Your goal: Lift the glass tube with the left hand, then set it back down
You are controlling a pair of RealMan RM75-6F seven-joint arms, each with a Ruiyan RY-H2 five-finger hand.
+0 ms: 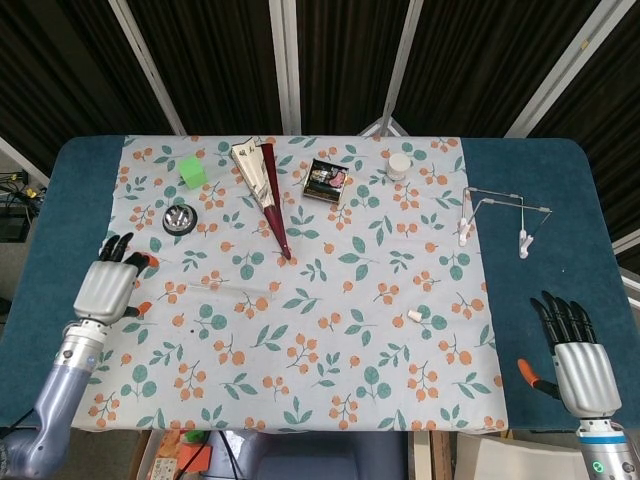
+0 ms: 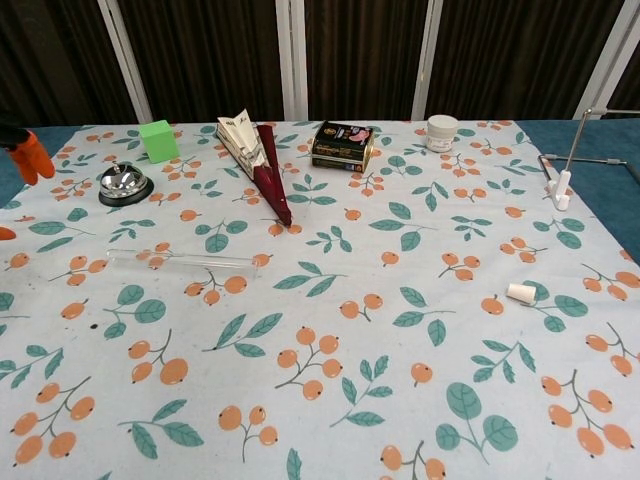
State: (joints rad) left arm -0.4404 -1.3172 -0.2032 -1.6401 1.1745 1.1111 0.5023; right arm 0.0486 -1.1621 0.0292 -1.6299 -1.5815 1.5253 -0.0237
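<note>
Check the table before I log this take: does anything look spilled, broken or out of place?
Nothing looks spilled or broken. The glass tube lies flat and whole on the floral cloth. A small white stopper lies loose on its side, far to the tube's right. The left hand hovers near the tube, holding nothing.

Bare floral cloth [image 1: 330, 350] lies open between the left hand [image 1: 105, 288] and the clear glass tube [image 1: 225, 289]. Beyond the tube stand a round metal bell [image 1: 180, 218] and a folded dark red fan [image 1: 271, 198].
</note>
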